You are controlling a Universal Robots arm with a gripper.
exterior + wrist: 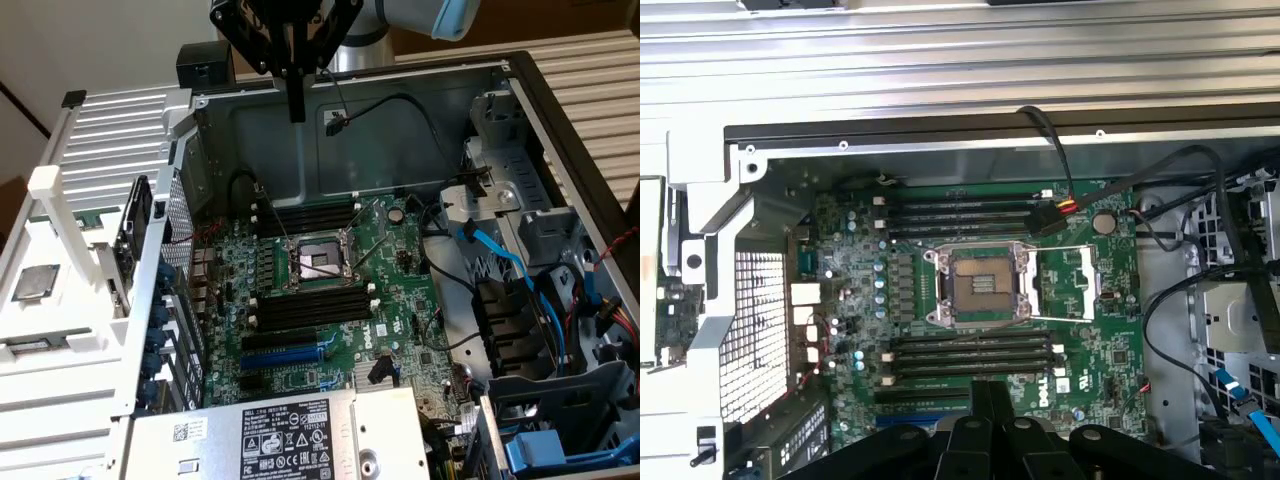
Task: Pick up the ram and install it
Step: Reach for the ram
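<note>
Open computer case [520,110] with green motherboard [400,300] flat on its floor.

Open PC case [520,110] fills most of the exterior view. Pale wall [90,45] behind, on that view's upper left. Ribbed light surface [590,70] at its upper right. White ribbed rack [60,250] stands just beside the case on its left. Light even, indoor.

Even, fairly bright light fills both views. Glare whitens the ribbed white panel [940,60] beyond the black pincer [990,425], whose nearby fingers look soft.
</note>
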